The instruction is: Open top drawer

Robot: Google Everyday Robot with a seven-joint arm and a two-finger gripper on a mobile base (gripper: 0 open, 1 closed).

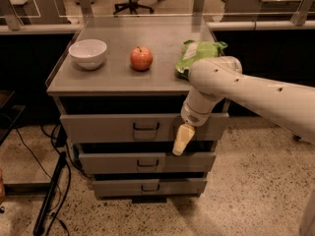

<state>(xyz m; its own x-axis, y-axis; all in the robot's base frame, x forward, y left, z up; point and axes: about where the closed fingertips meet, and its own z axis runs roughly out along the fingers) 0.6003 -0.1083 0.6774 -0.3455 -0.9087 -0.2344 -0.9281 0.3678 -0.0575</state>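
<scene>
The top drawer (108, 128) is the widest grey front under the cabinet top, with a dark wire handle (145, 127) at its centre. It stands pulled out a little, with a dark gap above it. My gripper (180, 140) hangs from the white arm (246, 95) in front of the drawer's right part, right of the handle, pale fingertips pointing down over the gap to the middle drawer (147, 162). It holds nothing that I can see.
On the cabinet top (113, 80) stand a white bowl (88, 53), a red apple (141, 58) and a green chip bag (197, 53). The bottom drawer (147, 186) is below. Black cables (51, 191) lie on the floor at left.
</scene>
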